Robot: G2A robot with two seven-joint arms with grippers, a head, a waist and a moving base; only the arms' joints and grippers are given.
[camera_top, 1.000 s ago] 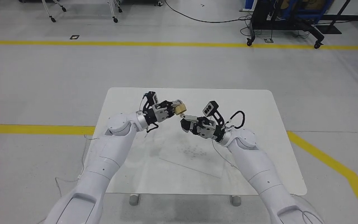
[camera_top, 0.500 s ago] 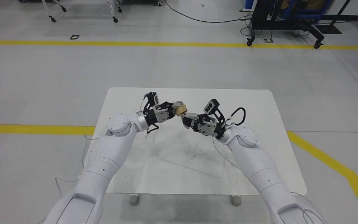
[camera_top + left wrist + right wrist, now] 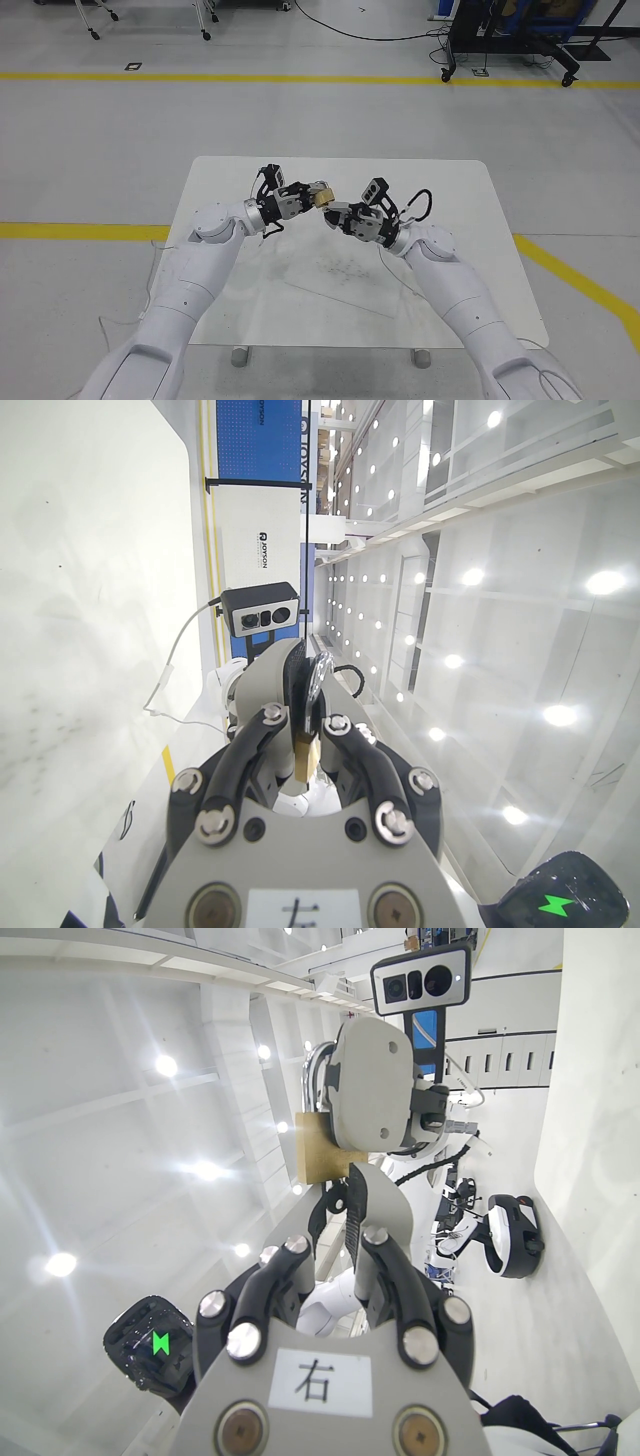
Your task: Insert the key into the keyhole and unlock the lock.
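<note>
The right gripper (image 3: 337, 211) has edged closer to the brass padlock (image 3: 320, 193) than 1 second ago and is now just beside its body. The left gripper (image 3: 303, 196) stays clamped on the padlock, above the table (image 3: 450, 190). The key's black head is visible, and the right gripper is closed on it.

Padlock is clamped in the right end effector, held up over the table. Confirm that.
Not right. The padlock is clamped in the left end effector, held up over the table; the left wrist view shows it in that arm's own grip.
</note>
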